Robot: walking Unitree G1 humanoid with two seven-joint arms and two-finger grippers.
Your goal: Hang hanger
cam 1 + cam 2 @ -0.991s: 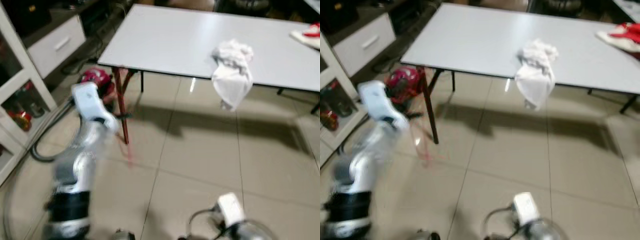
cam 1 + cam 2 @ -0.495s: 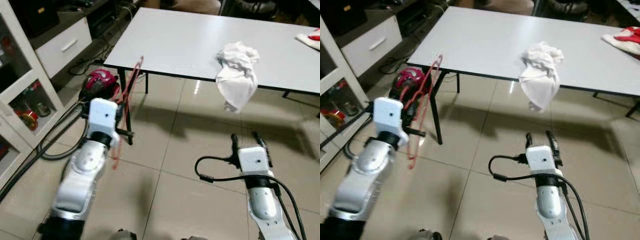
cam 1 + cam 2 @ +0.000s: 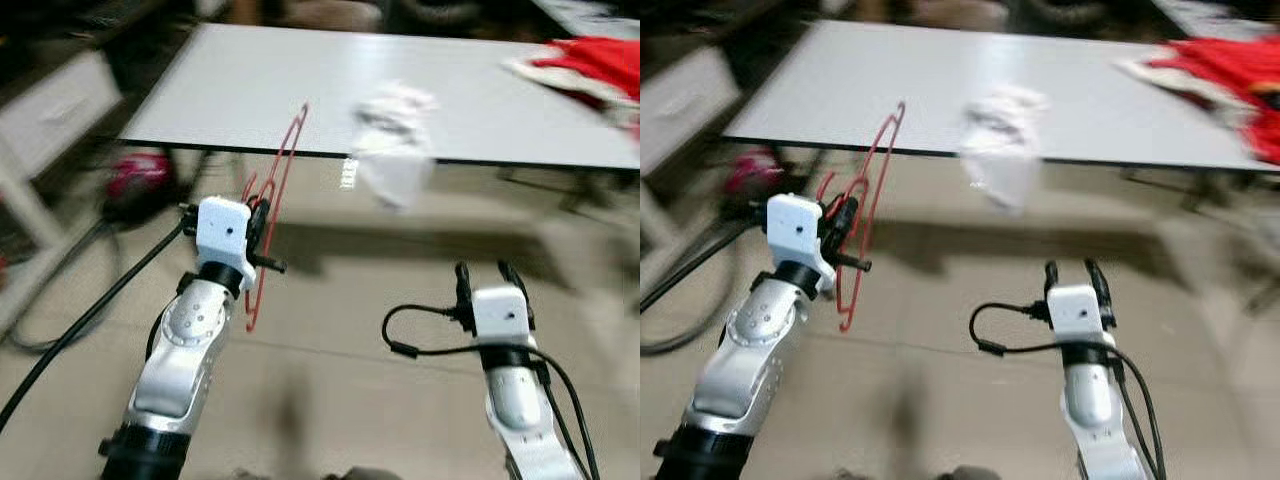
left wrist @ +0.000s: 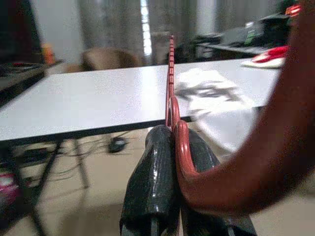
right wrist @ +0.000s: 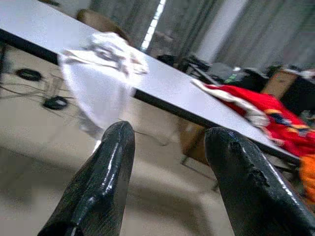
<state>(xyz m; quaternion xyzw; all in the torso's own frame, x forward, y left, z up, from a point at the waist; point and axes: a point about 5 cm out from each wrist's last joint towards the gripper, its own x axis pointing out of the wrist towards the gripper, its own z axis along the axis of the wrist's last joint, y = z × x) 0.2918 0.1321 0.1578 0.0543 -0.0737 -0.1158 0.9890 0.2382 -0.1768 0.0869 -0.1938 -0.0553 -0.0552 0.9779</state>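
The whole scene is sliding sideways and blurring against half a second ago, so the camera is turning; no rail is yet appearing, and hanging is still ahead. The left end effector (image 3: 262, 232), short of the long white table (image 3: 250, 90), is pinching the thin red wire hanger (image 3: 274, 200) upright. The left wrist view is confirming its fingers (image 4: 155, 162) clamping the wire. The right end effector (image 3: 491, 283) is hovering spread, holding nothing, below the crumpled white cloth (image 3: 392, 140) draping off the table's edge.

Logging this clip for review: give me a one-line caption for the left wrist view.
Left pincer shut on thin red wire hanger, facing long white table draped with crumpled white cloth.
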